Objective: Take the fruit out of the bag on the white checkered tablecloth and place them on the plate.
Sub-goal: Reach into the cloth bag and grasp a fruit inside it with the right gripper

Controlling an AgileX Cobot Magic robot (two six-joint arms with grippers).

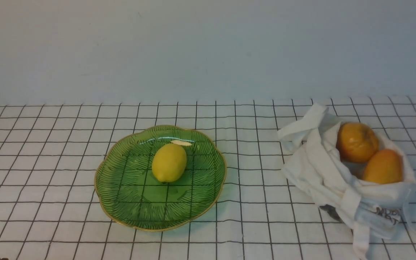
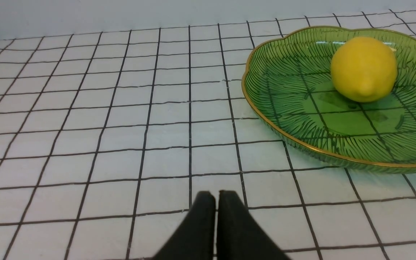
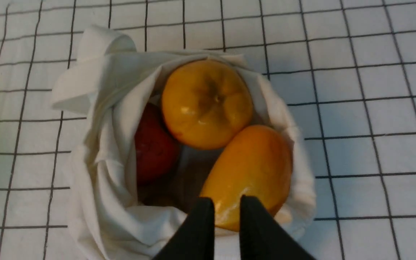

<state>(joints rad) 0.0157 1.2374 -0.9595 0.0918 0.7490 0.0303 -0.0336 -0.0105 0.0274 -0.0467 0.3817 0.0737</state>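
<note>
At the far left, the left gripper [image 2: 211, 198] hangs low over the white checkered tablecloth with thin black grid lines [image 1: 49, 144], its black fingers pressed almost together with nothing between them, near the plate's edge but apart from it. Next comes the wide shallow green glass plate with leaf veins and a wavy gold rim [image 1: 132, 196], lying flat on the cloth. A smooth yellow lemon-shaped fruit [image 1: 169, 162] rests on it, just behind its middle. Well to the right sits the soft white cloth bag [image 1: 320, 169], crumpled and open at the top, with its straps spilling onto the cloth and dark lettering on its near side. Inside it, a round orange-yellow fruit [image 1: 356, 142] touches an elongated orange fruit [image 1: 384, 167], and the right wrist view shows a dark red fruit [image 3: 154, 144] tucked beside them. The right gripper [image 3: 226, 203] hovers above the elongated one, its fingers a narrow gap apart and empty.
</note>
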